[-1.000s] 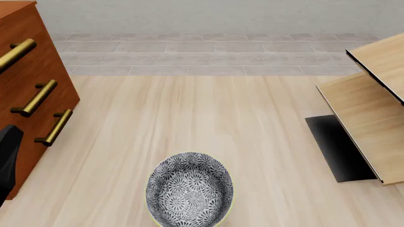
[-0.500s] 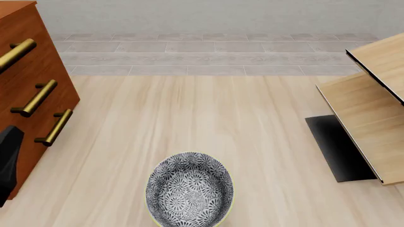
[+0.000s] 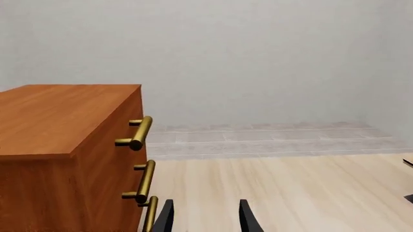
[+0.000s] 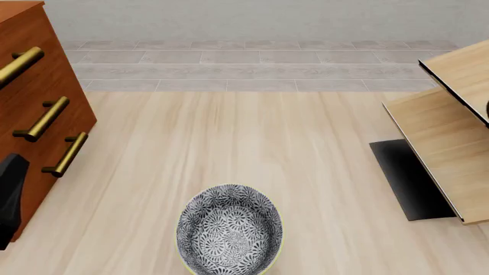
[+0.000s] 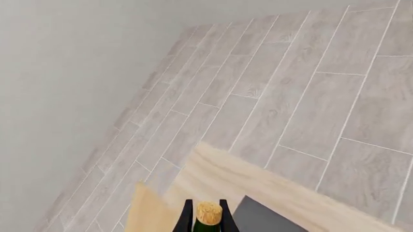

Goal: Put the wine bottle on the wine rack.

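In the right wrist view the wine bottle point(image 5: 208, 213) shows only its tan cork and a bit of dark green neck. My right gripper point(image 5: 206, 218) is shut on that neck, one black finger on each side. The wine rack point(image 4: 441, 146), pale slanted boards on a black base, stands at the table's right edge in the front view. A tiny dark shape touches that view's right border above the rack. My left gripper point(image 3: 206, 220) is open with nothing between its fingers, close beside the cabinet. The rest of the bottle is hidden.
A reddish-brown drawer cabinet point(image 4: 34, 109) with brass handles stands at the left, also seen as the cabinet point(image 3: 65, 145) in the left wrist view. A black-and-white patterned bowl point(image 4: 229, 229) sits near the front edge. A black part of the left arm point(image 4: 11, 195) hangs by the cabinet.
A small dark shape has appeared at the right border above the rack boards. The bowl, cabinet and left arm have not moved.
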You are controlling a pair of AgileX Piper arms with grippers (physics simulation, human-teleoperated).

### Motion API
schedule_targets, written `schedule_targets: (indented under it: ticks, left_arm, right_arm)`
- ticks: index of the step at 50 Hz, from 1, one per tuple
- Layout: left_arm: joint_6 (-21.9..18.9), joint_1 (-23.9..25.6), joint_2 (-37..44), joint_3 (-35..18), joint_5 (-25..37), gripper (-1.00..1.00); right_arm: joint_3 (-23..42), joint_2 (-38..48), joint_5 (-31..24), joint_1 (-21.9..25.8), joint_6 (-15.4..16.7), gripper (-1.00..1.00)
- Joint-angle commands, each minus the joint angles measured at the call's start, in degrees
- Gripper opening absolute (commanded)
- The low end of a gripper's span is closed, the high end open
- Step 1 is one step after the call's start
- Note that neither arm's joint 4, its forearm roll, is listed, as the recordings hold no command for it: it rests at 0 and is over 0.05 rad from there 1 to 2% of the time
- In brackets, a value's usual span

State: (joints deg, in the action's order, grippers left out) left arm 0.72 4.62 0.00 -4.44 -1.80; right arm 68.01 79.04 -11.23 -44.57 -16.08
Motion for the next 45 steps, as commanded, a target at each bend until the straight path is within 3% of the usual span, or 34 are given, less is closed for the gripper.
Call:
schedule_targets:
  ticks: [1,35,36,45]
  left_arm:
    - [0.0,-0.6,0.0,0.3,-0.2,1.0]
    - [-0.3,-0.1,0.0,0.1,0.0,1.0]
    - [-0.4,-0.2,0.0,0.1,0.0,1.0]
    - [-0.2,-0.4,0.0,0.0,0.0,1.0]
  right_arm:
    - [-3.0,3.9,0.7,0.8,-0.2,-1.0]
    - [-3.1,4.3,1.1,1.2,-1.1,-1.0]
    - [-3.2,4.3,1.2,1.3,-1.2,1.0]
    - [-3.5,3.9,1.2,1.6,-1.5,1.0]
